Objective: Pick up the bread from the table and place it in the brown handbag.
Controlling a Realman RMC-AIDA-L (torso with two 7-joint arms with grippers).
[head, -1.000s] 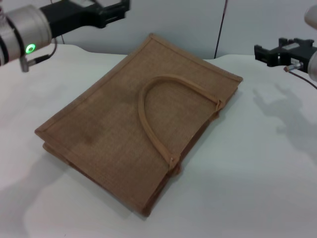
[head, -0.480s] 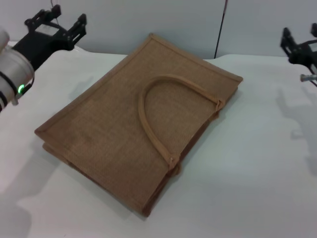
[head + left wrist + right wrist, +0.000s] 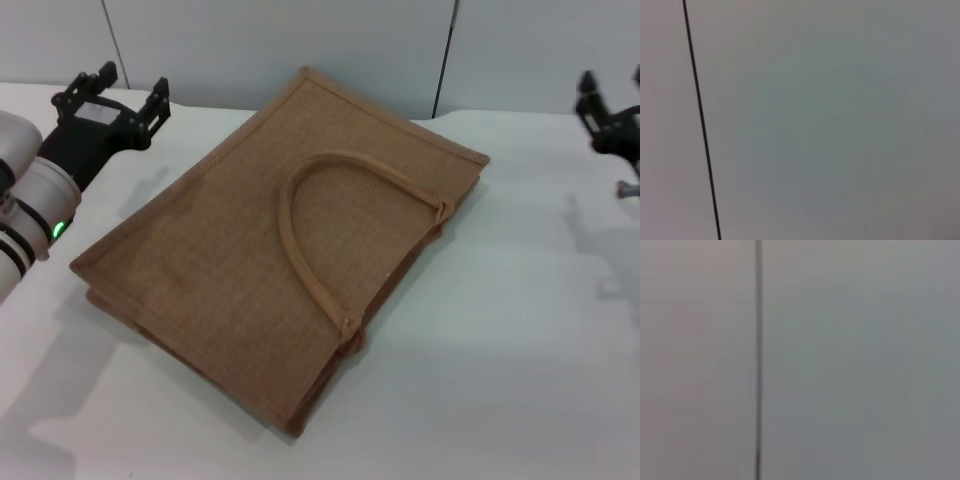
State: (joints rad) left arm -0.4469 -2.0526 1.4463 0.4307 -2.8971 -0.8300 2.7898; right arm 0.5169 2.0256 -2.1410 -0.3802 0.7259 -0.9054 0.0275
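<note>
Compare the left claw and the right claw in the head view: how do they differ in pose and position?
The left claw is fully in view near the bag's far left corner; the right claw is cut by the frame edge, well clear of the bag's right side. The left claw's prongs point up and away with a clear gap, open; the right claw's opening cannot be judged. Both are black, empty, and held above the table.
</note>
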